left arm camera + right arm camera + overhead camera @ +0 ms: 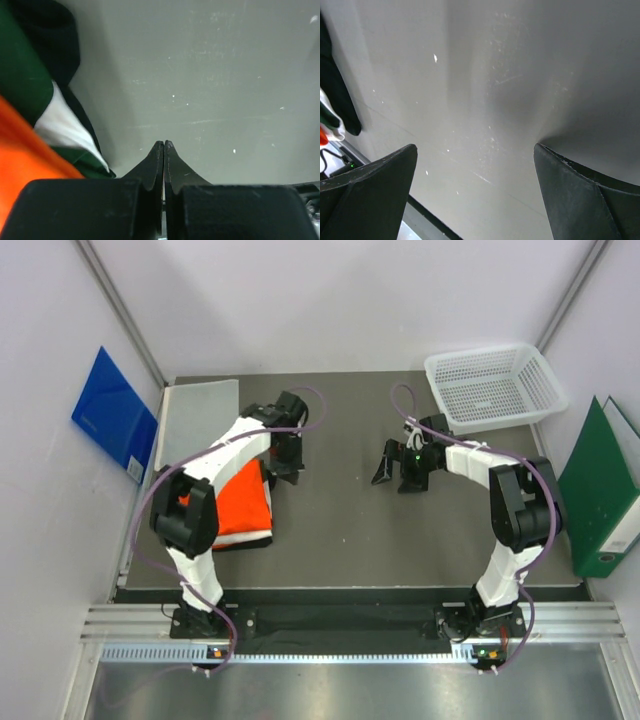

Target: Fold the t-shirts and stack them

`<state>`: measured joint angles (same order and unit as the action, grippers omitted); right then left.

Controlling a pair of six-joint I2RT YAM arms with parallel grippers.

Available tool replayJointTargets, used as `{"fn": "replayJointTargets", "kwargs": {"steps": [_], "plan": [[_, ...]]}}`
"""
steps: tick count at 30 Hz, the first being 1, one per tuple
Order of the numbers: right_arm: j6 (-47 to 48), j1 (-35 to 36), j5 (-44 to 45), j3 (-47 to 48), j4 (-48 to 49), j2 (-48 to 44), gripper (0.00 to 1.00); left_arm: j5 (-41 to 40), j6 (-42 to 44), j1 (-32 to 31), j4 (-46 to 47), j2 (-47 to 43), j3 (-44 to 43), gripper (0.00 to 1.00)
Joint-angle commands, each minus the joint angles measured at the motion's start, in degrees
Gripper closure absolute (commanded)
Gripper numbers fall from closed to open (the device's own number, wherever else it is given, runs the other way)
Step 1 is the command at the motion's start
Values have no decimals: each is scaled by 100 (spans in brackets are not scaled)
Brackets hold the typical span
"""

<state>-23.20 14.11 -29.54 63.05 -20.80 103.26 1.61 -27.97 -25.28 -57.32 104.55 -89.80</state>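
Observation:
The orange t-shirt (pixel 245 502) lies folded at the table's left, partly under my left arm. In the left wrist view the orange cloth (pixel 25 165) lies on top of a white layer (pixel 65 127), which may be the white t-shirt, and of dark green cloth (pixel 25 85). My left gripper (pixel 286 472) is shut and empty (pixel 164 146), just right of the stack's far right corner, over bare table. My right gripper (pixel 398 476) is open and empty (pixel 475 150) over bare table, right of centre. The stack's edge (pixel 332 107) shows at the far left of the right wrist view.
A white mesh basket (pixel 495 386) stands at the back right. A clear plastic sheet (pixel 200 412) lies at the back left. A blue folder (pixel 113 410) leans on the left wall and a green binder (pixel 603 490) stands at the right.

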Motion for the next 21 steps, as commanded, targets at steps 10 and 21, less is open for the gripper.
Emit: {"fn": "replayJointTargets", "kwargs": {"steps": [10, 21], "plan": [[-62, -101, 45, -29, 146, -78, 0, -1153, -499, -48, -42, 443, 779, 100], [-62, -172, 10, -47, 164, -105, 0, -1233, -763, 425, 124, 146, 1755, 100]]}}
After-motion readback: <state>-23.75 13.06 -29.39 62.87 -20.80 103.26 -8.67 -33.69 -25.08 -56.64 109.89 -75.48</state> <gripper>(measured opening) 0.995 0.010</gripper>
